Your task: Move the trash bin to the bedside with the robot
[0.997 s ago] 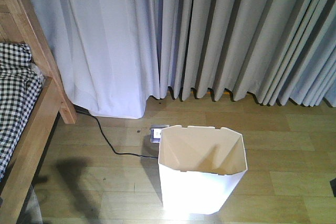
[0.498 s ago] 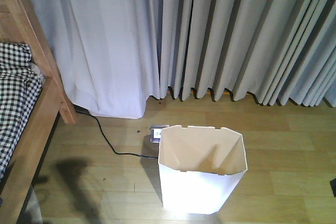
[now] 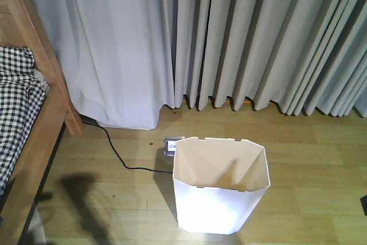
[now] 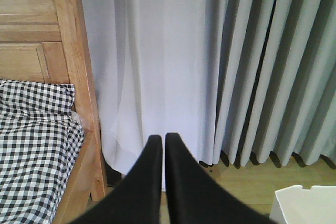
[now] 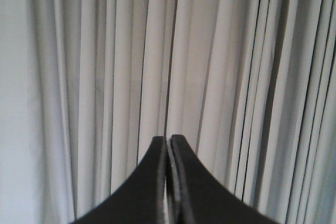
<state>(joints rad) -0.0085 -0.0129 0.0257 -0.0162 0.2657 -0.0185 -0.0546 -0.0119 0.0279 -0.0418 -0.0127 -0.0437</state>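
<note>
The white trash bin (image 3: 221,187) stands upright on the wooden floor at the lower middle of the front view, cream inside, with nothing in it. Its rim corner (image 4: 307,203) shows at the lower right of the left wrist view. The bed's wooden frame (image 3: 40,73) and checked bedding (image 3: 14,101) fill the left edge, a good gap from the bin. The same bedding (image 4: 37,145) shows on the left in the left wrist view. My left gripper (image 4: 160,139) is shut, held in the air toward the curtain. My right gripper (image 5: 169,140) is shut too, facing grey curtain folds.
Long grey curtains (image 3: 246,38) hang across the back, with a white curtain (image 3: 114,44) to their left. A black cable (image 3: 123,156) runs over the floor from the bed post to a floor socket (image 3: 171,144) just behind the bin.
The bin sits in the same place in the front view as a second ago. Nothing has visibly changed.
</note>
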